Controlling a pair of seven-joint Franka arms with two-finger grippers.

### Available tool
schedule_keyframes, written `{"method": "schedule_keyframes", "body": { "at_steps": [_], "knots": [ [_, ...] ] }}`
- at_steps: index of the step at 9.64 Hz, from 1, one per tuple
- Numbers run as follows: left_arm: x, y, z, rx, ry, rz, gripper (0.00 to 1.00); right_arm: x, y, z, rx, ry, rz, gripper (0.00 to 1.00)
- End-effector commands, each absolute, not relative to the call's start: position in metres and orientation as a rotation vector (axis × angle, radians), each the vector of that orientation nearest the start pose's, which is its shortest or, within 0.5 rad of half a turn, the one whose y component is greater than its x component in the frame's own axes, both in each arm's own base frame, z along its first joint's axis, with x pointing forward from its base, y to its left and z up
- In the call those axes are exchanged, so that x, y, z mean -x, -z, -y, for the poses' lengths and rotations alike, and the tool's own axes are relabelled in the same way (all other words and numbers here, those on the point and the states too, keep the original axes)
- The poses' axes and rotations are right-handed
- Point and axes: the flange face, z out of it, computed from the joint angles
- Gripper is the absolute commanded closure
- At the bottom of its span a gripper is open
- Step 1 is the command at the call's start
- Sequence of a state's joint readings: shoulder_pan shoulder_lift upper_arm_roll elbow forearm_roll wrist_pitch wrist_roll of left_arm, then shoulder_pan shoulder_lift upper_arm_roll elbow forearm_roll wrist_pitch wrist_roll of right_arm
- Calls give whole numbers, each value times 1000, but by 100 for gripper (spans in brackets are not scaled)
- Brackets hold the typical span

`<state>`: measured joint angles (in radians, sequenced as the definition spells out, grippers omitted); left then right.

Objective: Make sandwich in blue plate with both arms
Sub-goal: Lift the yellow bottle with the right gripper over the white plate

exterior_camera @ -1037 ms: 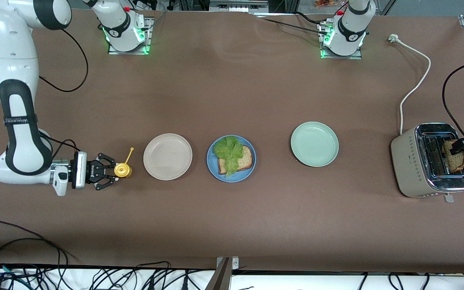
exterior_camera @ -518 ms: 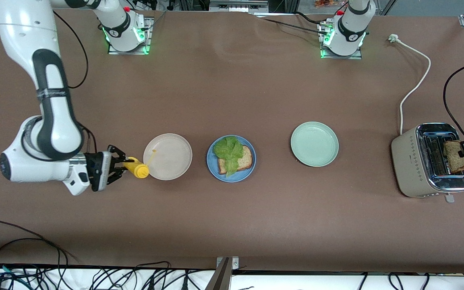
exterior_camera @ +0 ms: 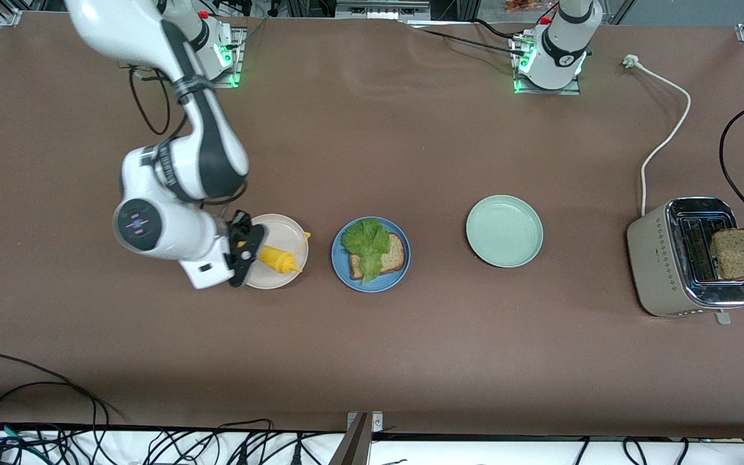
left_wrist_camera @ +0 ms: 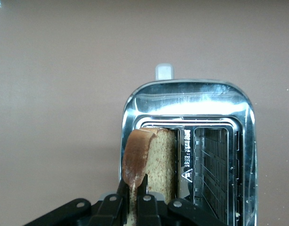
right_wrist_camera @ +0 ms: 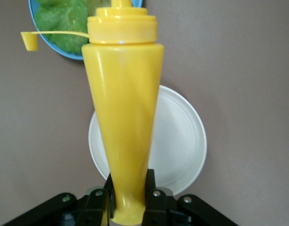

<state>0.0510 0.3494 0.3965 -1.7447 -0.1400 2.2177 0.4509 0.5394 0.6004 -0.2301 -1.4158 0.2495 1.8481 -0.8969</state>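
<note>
Brown tabletop (exterior_camera: 372, 148), 3 plates, toaster (exterior_camera: 682, 258)

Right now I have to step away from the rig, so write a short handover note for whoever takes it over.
Left pincer: shut on the second bread slice, held over the toaster.
Right pincer: shut on the yellow squeeze bottle, over the beige plate, nozzle toward the blue plate.
Done: one bread slice with lettuce on the blue plate.
Left: sauce if wanted, then the second slice on top. The pale green plate is unused.

Pinched bread slice (left_wrist_camera: 149, 165) above toaster (left_wrist_camera: 191, 146)
</note>
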Motion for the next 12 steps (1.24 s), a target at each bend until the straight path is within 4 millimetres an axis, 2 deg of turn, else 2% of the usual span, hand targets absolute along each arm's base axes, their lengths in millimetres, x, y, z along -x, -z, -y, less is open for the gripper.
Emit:
{"method": "schedule_keyframes", "body": {
  "at_steps": [1,3,5,7,9,11,12],
  "knots": [
    [-602,-450,-261,3054,349,36,100,-627,-355,-308,2692,-237,1687,100],
    [-597,-478,-257,3048,408,27,100,-607,-352,-346,2792,-278,1801,100],
    [-587,-500,-253,3061,414,1,100,-591,-349,-363,2855,-343,1846,100],
    [-586,-520,-240,3053,460,-83,100,-571,-343,-391,2960,-366,1924,100],
    [-580,-538,-236,3051,495,-91,100,-553,-330,-411,3024,-391,1960,100],
    [-573,-553,-233,3059,508,-93,100,-545,-314,-421,3076,-403,1981,100],
    [-572,-555,-225,3075,489,-122,100,-542,-306,-424,3099,-408,2013,100]
  ]
}}
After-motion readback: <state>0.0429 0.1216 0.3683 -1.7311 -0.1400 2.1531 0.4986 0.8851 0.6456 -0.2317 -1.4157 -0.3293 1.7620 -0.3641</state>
